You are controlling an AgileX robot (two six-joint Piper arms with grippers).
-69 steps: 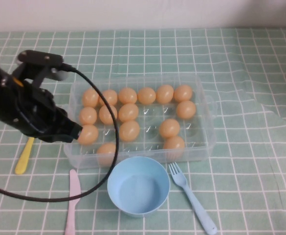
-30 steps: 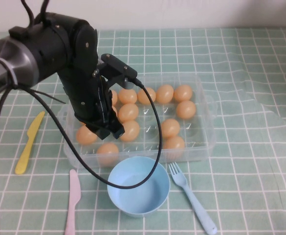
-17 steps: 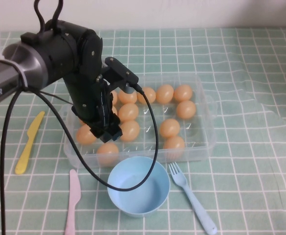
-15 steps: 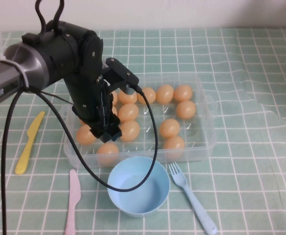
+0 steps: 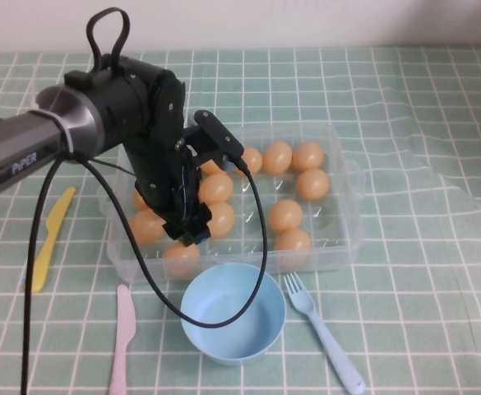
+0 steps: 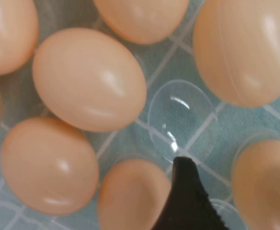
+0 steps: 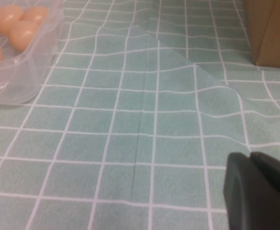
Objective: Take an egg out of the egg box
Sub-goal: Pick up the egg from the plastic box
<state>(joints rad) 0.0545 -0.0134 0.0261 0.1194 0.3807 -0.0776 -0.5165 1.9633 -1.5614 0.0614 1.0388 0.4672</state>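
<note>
Orange-tan eggs fill most cups of the clear egg box [image 5: 339, 239] on the green-checked counter [image 5: 437, 313]. Left gripper [image 5: 189, 233] hangs low over the box's left half, pointed down among the eggs near the front rows. Left wrist view: one dark fingertip [image 6: 187, 201] sits at the edge of an empty cup, with the egg [image 6: 88, 79] just beside it, lying slantwise with its long axis tilted. Only one of its fingers shows, so whether they stand wide or narrow I cannot tell; nothing looks held. Left arm is plainly the nearer. Judgement: the grasp turns on straddling that egg across its short axis. Right gripper [image 7: 259, 191] stays low over bare counter, well apart from the box; its spread I cannot tell either.
</note>
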